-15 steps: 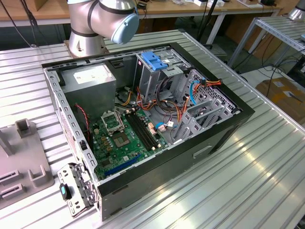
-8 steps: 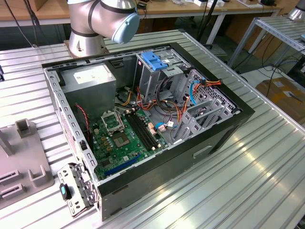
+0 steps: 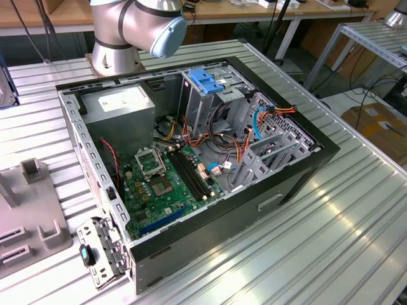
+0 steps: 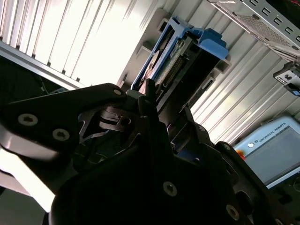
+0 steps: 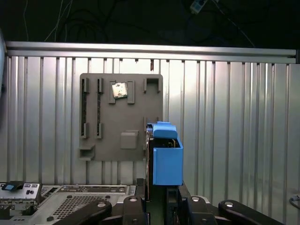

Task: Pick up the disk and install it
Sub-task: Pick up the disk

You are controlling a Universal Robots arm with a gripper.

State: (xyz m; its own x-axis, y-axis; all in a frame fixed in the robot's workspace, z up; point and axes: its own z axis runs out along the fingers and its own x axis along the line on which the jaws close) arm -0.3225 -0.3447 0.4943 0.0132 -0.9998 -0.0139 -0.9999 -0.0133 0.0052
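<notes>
Gripper (image 4: 161, 105) holding upright disk (image 5: 166, 159). Disk rigid, dense, shock-sensitive: likely grip flat faces.

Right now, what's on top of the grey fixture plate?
A small square chip lies in a recess of the fixture plate; the disk is held in the gripper, well above the table. The end effector covers the disk's near end.

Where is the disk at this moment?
In both wrist views the disk is held in the pincer, raised above the grey holder plate and the ribbed table.
</notes>
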